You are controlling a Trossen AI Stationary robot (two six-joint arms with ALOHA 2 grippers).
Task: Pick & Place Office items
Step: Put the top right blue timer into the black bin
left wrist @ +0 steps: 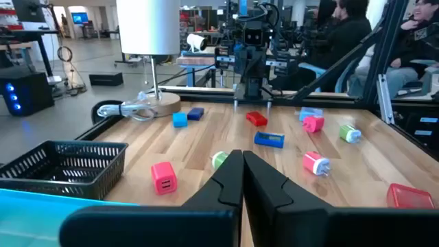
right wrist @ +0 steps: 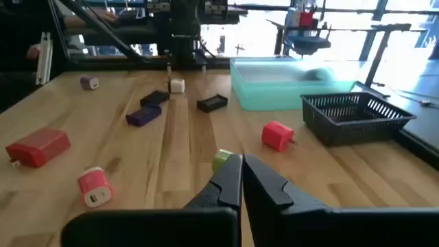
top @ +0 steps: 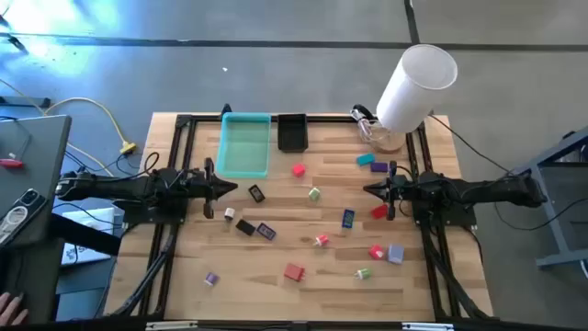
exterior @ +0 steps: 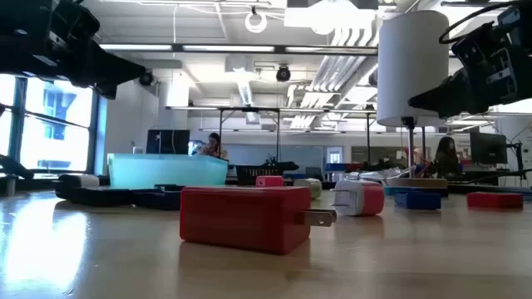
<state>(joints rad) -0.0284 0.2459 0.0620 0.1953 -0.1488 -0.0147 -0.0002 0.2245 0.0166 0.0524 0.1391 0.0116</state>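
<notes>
Both arms hang above the wooden counter (top: 276,267), facing each other across it. The left pincer (top: 230,190) and the right pincer (top: 369,190) are each clenched on nothing. The office items (top: 317,216) lie scattered over the counter between them, a red block (top: 293,271) nearest the front edge. A teal tray (top: 245,144) and black basket (top: 291,132), apparently empty, sit at the back.

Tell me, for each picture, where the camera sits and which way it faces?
High: overhead, looking straight down; both arms, left end effector, right end effector.
Low: table height, facing red charger; arms overhead.
Left wrist: faces the right arm; own fingers.
Right wrist: faces teal tray; own fingers.
Both wrist views share the black basket.
</notes>
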